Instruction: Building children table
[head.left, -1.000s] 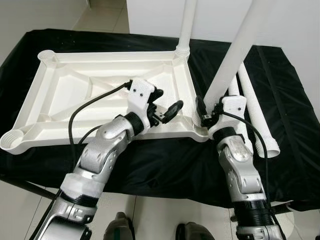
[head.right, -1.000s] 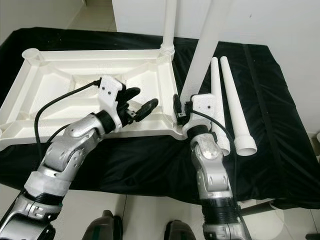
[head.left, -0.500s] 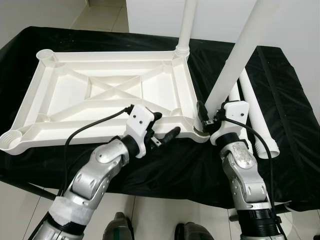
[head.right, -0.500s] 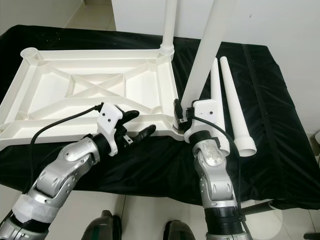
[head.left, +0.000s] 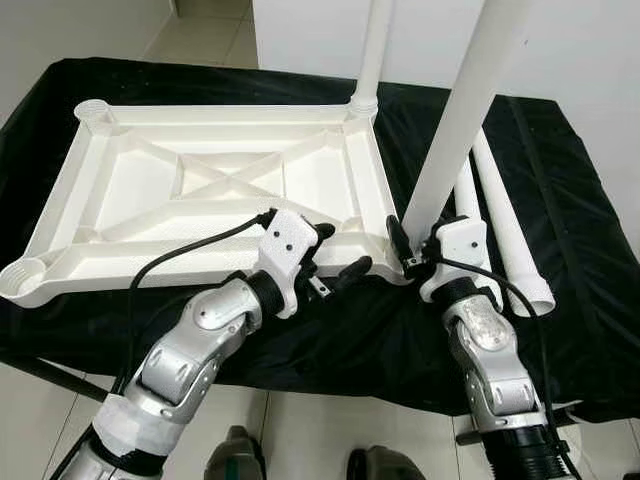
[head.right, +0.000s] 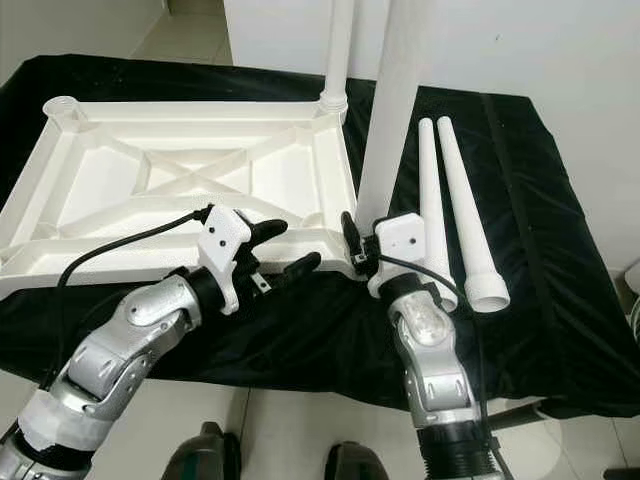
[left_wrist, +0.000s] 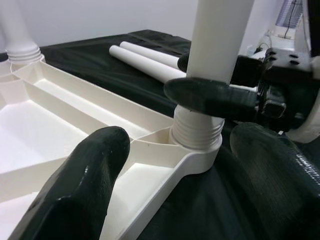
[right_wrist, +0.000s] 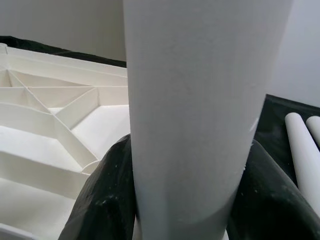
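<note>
The white plastic table top (head.left: 215, 112) lies upside down on a black-draped table. One white leg (head.left: 370, 50) stands upright in its far right corner. My right gripper (head.left: 408, 243) is shut on a second leg (head.left: 460, 120), whose ribbed foot (left_wrist: 196, 131) sits in the near right corner socket, leaning slightly right. My left gripper (head.left: 335, 262) is open at the top's front edge, just left of that socket, with nothing between its fingers (left_wrist: 75, 185). The held leg (right_wrist: 195, 100) rises between the right gripper's fingers (right_wrist: 102, 200).
Two loose white legs (head.left: 505, 225) lie side by side on the black cloth (head.left: 330, 335), right of my right arm. Open sockets show at the top's two left corners (head.left: 92, 110). The table's front edge is close to my body, with light floor tiles below.
My left gripper has drawn back from above the table top to its front edge beside the near right socket. The right gripper has stayed shut on the leg.
</note>
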